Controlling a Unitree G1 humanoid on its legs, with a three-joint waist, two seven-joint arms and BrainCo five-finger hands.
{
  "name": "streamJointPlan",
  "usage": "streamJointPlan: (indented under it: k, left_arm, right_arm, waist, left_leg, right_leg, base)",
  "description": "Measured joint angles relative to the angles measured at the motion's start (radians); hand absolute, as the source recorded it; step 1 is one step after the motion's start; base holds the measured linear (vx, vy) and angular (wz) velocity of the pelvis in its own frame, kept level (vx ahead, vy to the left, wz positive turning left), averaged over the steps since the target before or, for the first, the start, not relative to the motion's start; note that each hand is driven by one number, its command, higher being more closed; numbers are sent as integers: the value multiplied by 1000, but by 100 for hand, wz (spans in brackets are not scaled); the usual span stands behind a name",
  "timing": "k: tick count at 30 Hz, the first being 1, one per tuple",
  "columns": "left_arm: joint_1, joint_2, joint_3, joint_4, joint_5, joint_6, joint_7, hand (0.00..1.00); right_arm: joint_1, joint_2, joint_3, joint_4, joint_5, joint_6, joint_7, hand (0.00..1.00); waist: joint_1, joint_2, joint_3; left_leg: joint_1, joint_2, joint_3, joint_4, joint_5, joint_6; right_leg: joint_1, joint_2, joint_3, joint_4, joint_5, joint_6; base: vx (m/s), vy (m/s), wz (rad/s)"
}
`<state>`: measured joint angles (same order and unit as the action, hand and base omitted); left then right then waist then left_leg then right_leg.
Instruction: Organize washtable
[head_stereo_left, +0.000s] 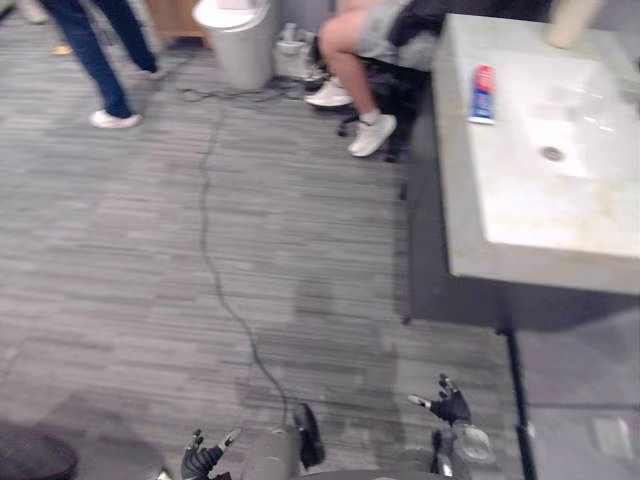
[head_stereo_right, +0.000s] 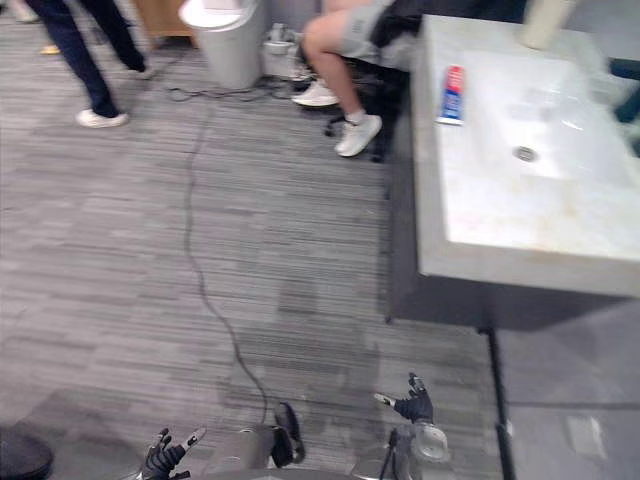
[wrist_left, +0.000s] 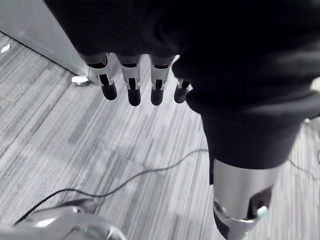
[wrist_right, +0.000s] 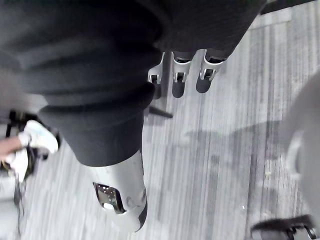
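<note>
At the near edge of the eye views, low over the grey striped carpet floor (head_stereo_left: 150, 250), the left robot hand (head_stereo_left: 205, 460) and the right robot hand (head_stereo_left: 450, 406) both hang released. Their fingers are spread and relaxed and hold nothing. The wrist views agree: straight dark-tipped fingers (wrist_left: 134, 85) over bare floor, and the same on the right (wrist_right: 179, 75).

Ahead and to the right stands the washtable, its pale stone tabletop (head_stereo_left: 520, 225) well apart from both hands. A shallow rectangular basin (head_stereo_left: 580, 110) is sunk into it, with a small round metal drain (head_stereo_left: 552, 153) near the middle.

The task's thing, a red, white and blue toothpaste tube (head_stereo_left: 483, 94), lies flat on the rim strip by the tabletop's left edge, toward its far left corner and just beside the basin. Its long axis runs near to far, roughly along that left edge, with the red end farther away. It lies forward and to the right of both hands. The right robot hand is the nearer one, so I judge that arm suits the reach once the robot has closed in on the tabletop.

At the tabletop's far edge stands a beige cylindrical container (head_stereo_left: 572, 22), cut off by the frame.

Farther back on the floor are a white round bin (head_stereo_left: 240, 40), a seated person in white shoes (head_stereo_left: 350, 45) and a standing person in dark blue trousers (head_stereo_left: 95, 50).
</note>
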<state>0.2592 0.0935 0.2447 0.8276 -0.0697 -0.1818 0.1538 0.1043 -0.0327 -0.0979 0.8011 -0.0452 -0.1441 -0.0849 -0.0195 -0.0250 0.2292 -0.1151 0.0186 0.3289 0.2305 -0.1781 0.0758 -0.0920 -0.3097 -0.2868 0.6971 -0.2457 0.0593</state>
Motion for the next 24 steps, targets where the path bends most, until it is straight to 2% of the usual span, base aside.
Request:
streamJointPlan:
  k: [1, 2, 3, 5, 7, 8, 9, 10, 11, 12, 13, 14, 15, 16, 17, 18, 20, 22, 23, 24]
  left_arm:
    - [-1, 6, 0, 0, 0, 0, 0, 0]
    - [-3, 20, 1, 1, 0, 1, 0, 0]
    - [-8, 20, -4, 0, 1, 1, 0, 0]
    - [-25, 18, -21, 6, 1, 1, -1, 0]
    - [-52, 11, -50, 6, 1, 0, -2, 0]
    - [-64, 10, -69, 6, 1, -1, -11, 0]
    - [-67, 7, -80, 6, 1, -2, -24, 0]
    - [-62, 3, -79, 5, 1, -1, -25, 0]
    - [-56, 1, -77, 3, 2, -2, -25, 0]
    - [-58, -1, -76, 2, 3, -1, -25, 0]
    - [-58, -28, -65, -13, 3, 1, -24, 0]
    - [-37, -53, -51, -42, 4, 2, -27, 0]
    - [-30, -65, -47, -52, 4, 2, -29, 0]
    - [-23, -81, -42, -75, 4, 2, -36, 0]
    - [-24, -82, -41, -95, 4, 2, -42, 0]
    - [-24, -82, -41, -107, 4, 1, -42, 0]
    - [-22, -88, -43, -145, 4, -3, -42, 0]
    - [-22, -92, -46, -159, 4, -5, -42, 0]
    - [-16, -95, -50, -160, 4, -4, -42, 0]
    - [-13, -95, -57, -160, 3, -5, -42, 0]
  right_arm:
    - [-2, 3, 6, 0, -3, 0, 1, 0]
    - [-14, 9, 37, -2, -5, -2, 1, 0]
    - [-21, 6, 66, -4, -5, -5, 1, 0]
    - [-20, -5, 80, -18, -4, -7, 2, 0]
    - [-5, -15, 84, -35, 1, -7, 3, 0]
    - [9, -13, 84, -46, 3, -9, 2, 0]
    - [20, -13, 87, -66, 4, -9, 4, 0]
    - [28, -13, 87, -82, 4, -9, 4, 0]
    - [48, -6, 86, -100, 2, -8, 4, 0]
    - [71, -1, 84, -122, 3, -7, 4, 0]
    - [80, -3, 84, -152, 2, -5, 3, 0]
    - [81, -4, 89, -189, 3, -6, 3, 0]
    - [80, -1, 93, -203, 4, -6, 3, 0]
    - [78, 12, 99, -207, 4, -6, 2, 0]
    - [81, 27, 99, -205, 6, -3, 1, 0]
    - [84, 30, 99, -206, 6, -3, 0, 0]
    - [94, 45, 99, -215, 5, -4, 0, 0]
    - [106, 46, 84, -236, 4, -4, -2, 0]
    - [111, 46, 69, -238, 3, -3, -3, 0]
    - [114, 46, 62, -238, 3, -3, -3, 0]
  waist:
    - [1, -5, 3]
    - [0, -14, 17]
    - [-11, -12, 21]
    - [-26, -2, 29]
    - [-35, -9, 26]
    - [-52, -23, 17]
    - [-72, -28, 6]
    - [-83, -23, 0]
    - [-89, -30, -15]
    - [-90, -31, -18]
    - [-79, 5, -26]
    - [-80, 30, -22]
    - [-75, 37, -16]
    - [-74, 49, -13]
    - [-70, 38, -10]
    - [-67, 29, -10]
    - [-35, 7, -20]
    - [-15, 4, -20]
    - [-6, -5, -18]
    - [-1, -9, -19]
  left_leg:
    - [9, -4, -3, -6, -1, 1]
    - [49, -9, -12, -24, -12, 1]
    - [81, -5, -28, -25, -34, -2]
    - [139, -2, -48, -34, -66, -13]
    - [196, -6, -72, -59, -81, -42]
    - [226, -10, -96, -62, -101, -64]
    - [258, -5, -121, -68, -129, -96]
    - [275, 6, -130, -66, -145, -122]
    - [287, 13, -133, -20, -154, -140]
    - [277, 34, -127, 70, -172, -170]
    - [233, 97, -111, 248, -174, -191]
    - [177, 146, -104, 449, -103, -195]
    - [143, 166, -106, 554, -41, -189]
    - [90, 197, -105, 710, -62, -176]
    - [53, 208, -103, 783, -90, -157]
    - [37, 208, -94, 789, -103, -153]
    - [-68, 205, -76, 713, -128, -116]
    - [-159, 188, -112, 599, -128, -116]
    - [-209, 156, -168, 471, -119, -132]
    - [-226, 146, -195, 415, -109, -148]
  right_leg:
    - [-14, 9, 9, 8, -17, -4]
    - [-75, 49, 22, 14, -61, -14]
    - [-132, 101, 8, -21, -69, -22]
    - [-202, 153, -18, -122, -56, -22]
    - [-236, 178, -45, -285, 20, -26]
    - [-267, 188, -35, -344, 73, -34]
    - [-292, 191, -25, -328, 99, -68]
    - [-294, 200, -33, -311, 106, -84]
    - [-283, 204, -37, -304, 129, -104]
    - [-272, 209, -28, -276, 201, -137]
    - [-241, 245, -38, -243, 156, -159]
    - [-196, 279, -24, -243, 112, -169]
    - [-167, 294, 4, -250, 91, -171]
    - [-103, 326, 55, -276, 65, -175]
    - [-28, 334, 99, -310, 44, -173]
    - [10, 335, 130, -331, 39, -172]
    - [121, 333, 261, -416, 29, -169]
    - [174, 316, 347, -449, 3, -145]
    - [208, 288, 406, -456, -27, -121]
    - [219, 275, 434, -456, -41, -113]
  base:
    - [278, 49, 66]
    - [288, 51, 27]
    - [298, 42, 29]
    - [386, 23, 41]
    - [411, -10, 59]
    - [518, -66, 70]
    - [574, -101, 73]
    - [654, -153, 66]
    - [546, -158, 58]
    - [702, -204, 31]
    - [880, -203, -19]
    - [744, -154, -60]
    - [873, -118, -94]
    - [668, -61, -103]
    - [791, -61, -101]
    - [609, -8, -114]
    - [568, 65, -145]
    - [563, 244, -140]
    - [492, 285, -138]
    - [482, 358, -146]
